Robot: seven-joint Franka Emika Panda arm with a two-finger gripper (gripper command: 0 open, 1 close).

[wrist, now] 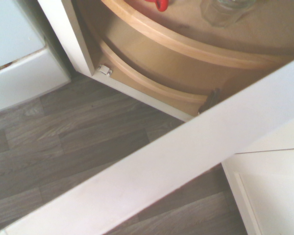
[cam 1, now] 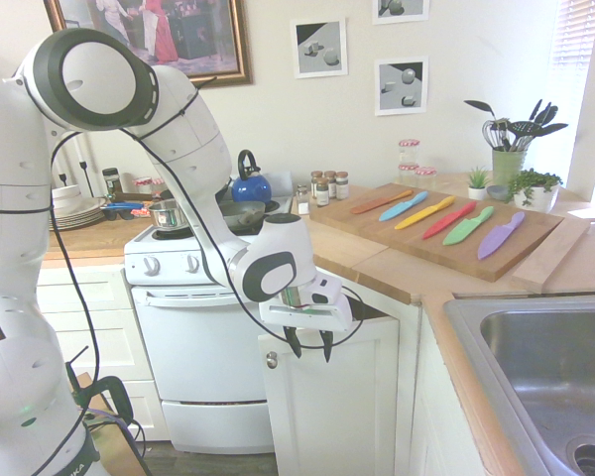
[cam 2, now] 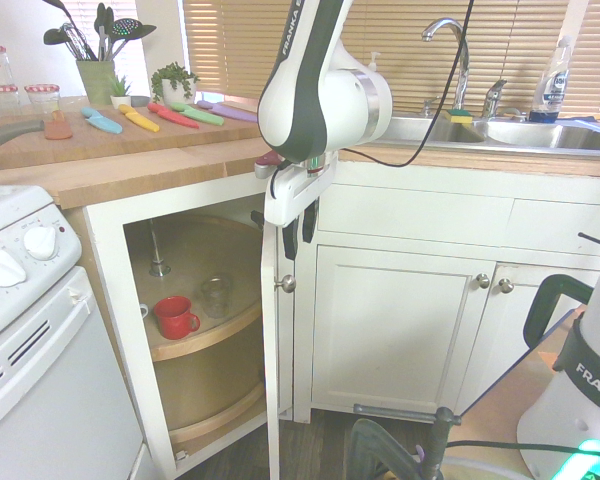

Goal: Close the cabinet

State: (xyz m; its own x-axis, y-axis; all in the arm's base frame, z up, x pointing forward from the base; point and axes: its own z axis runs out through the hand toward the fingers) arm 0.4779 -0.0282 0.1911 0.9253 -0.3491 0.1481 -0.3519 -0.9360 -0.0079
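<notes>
Butcher-block counter (cam 2: 130,170), cabinet (cam 2: 271,350) ajar, gripper (cam 2: 300,232) seemingly open

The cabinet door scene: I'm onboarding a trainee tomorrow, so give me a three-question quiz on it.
1. True or false: the cabinet door is fully shut.
2. What red item sits on the upper rotating shelf?
3. The end effector is at the door's: A) bottom edge B) top edge C) knob

Key: 1 false, it stands open. 2 a red mug, beside a clear glass. 3 B.
</notes>
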